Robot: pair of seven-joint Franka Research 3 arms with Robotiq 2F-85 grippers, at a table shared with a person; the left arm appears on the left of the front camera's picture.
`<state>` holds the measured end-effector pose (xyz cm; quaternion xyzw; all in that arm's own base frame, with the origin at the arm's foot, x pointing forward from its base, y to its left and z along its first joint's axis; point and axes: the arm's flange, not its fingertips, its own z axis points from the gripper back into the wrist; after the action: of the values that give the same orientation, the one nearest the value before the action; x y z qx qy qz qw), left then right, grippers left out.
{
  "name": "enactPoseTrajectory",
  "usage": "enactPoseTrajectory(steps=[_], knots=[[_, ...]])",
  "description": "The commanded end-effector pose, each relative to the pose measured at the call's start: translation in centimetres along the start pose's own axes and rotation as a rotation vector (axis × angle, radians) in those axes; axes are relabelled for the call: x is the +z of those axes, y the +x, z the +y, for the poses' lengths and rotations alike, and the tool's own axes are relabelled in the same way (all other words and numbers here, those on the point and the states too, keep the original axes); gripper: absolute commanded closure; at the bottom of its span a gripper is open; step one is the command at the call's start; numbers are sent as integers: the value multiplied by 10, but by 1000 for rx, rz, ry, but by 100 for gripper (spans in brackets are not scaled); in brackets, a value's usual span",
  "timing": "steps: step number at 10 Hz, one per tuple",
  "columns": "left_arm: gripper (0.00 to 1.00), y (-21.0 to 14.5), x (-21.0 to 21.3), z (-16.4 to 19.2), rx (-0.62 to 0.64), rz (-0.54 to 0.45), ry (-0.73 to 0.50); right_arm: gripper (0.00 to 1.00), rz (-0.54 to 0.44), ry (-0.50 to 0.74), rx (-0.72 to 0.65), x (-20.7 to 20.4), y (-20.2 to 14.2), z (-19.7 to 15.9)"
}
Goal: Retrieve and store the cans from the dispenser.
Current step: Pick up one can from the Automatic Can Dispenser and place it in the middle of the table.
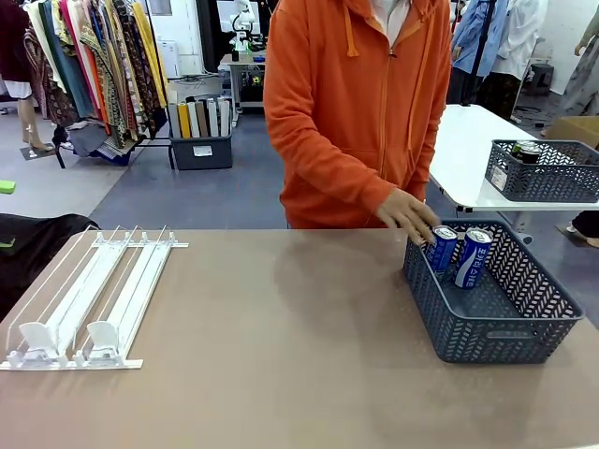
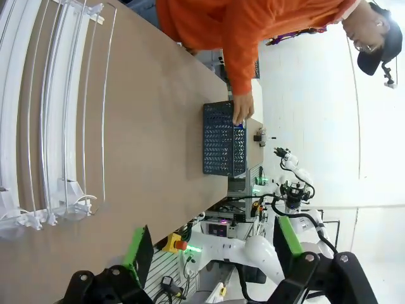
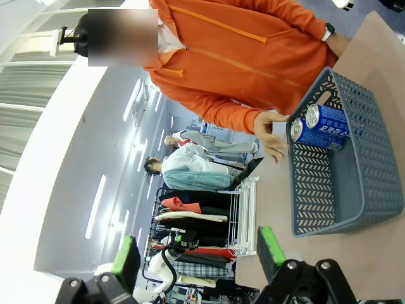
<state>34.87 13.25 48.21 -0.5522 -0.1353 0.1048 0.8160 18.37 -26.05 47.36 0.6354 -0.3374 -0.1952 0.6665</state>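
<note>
Two blue cans (image 1: 459, 254) stand upright in the far left corner of the dark grey basket (image 1: 505, 332) at the table's right. A person's hand (image 1: 409, 215) rests at the left can's top. The white and clear dispenser (image 1: 89, 299) lies at the table's left with bare lanes and its pusher blocks (image 1: 70, 341) at the near end. My left gripper (image 2: 212, 244) is open and holds nothing, high above the table, with the dispenser (image 2: 44, 114) and basket (image 2: 221, 139) beyond it. My right gripper (image 3: 197, 253) is open too, well off the basket (image 3: 335, 177) and cans (image 3: 323, 126).
The person in an orange hoodie (image 1: 356, 103) stands at the far edge. A second grey basket (image 1: 543, 173) holding a dark can sits on a white table behind. A black cloth (image 1: 33, 243) lies left of the dispenser. Bare tabletop (image 1: 281, 327) spans the middle.
</note>
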Motion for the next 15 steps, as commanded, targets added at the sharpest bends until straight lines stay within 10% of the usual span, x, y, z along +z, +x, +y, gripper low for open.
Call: enactPoseTrajectory(steps=[1, 15], knots=[[0, -1, 3, 1, -21, 9, 3, 0, -9, 20, 10, -2, 4, 4], [0, -1, 3, 1, -21, 9, 3, 0, -9, 20, 10, -2, 4, 4]])
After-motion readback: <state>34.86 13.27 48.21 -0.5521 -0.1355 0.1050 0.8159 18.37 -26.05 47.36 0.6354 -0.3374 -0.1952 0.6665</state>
